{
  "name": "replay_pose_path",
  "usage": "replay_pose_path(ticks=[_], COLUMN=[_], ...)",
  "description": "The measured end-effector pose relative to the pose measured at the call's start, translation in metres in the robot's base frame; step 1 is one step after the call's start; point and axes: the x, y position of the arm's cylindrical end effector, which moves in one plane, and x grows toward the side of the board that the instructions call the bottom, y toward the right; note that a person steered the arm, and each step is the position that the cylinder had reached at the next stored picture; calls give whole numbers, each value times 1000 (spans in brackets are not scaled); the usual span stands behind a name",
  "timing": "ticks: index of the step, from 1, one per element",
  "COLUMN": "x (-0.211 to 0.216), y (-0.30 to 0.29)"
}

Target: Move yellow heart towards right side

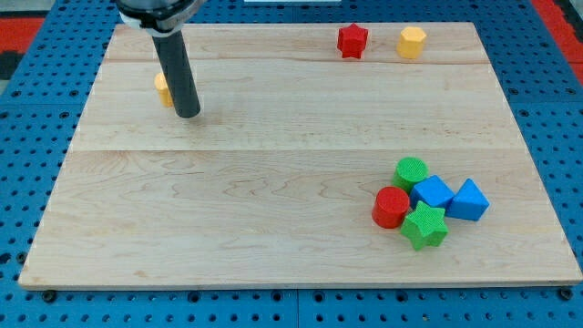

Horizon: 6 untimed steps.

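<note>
Nearest the view's bottom, on the right of the wooden board (273, 228), sits a tight cluster: a green star (424, 226), a red cylinder (392, 207), a blue block (433, 192), a blue triangular block (469, 200) and a green cylinder (411, 170), all touching or just beside one another. None of them is my concern, and they lie well apart from where I am working.

Farther up on the view's left, my tip (188, 115) rests on the board with the rod leaning up to the top edge. There are no fingers on this rig to be apart or together, only the bare rod. The yellow heart (162, 88) is right behind the rod, peeking out on its left side. I judge the tip is on the wrong side for a rightward push (it stands right of the heart), so I'd have to go round it first.

Most of the heart is hidden by the rod; I cannot confirm its shape, nor whether rod and block touch.

At the view's top lie a red star (352, 40) and a yellow hexagon (412, 42), near each other.
</note>
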Motion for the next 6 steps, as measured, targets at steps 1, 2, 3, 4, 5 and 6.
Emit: replay_pose_path(ticks=[1, 2, 3, 4, 5, 6], x=[-14, -31, -74, -86, -86, -60], y=[-69, -70, -8, 76, 117, 123])
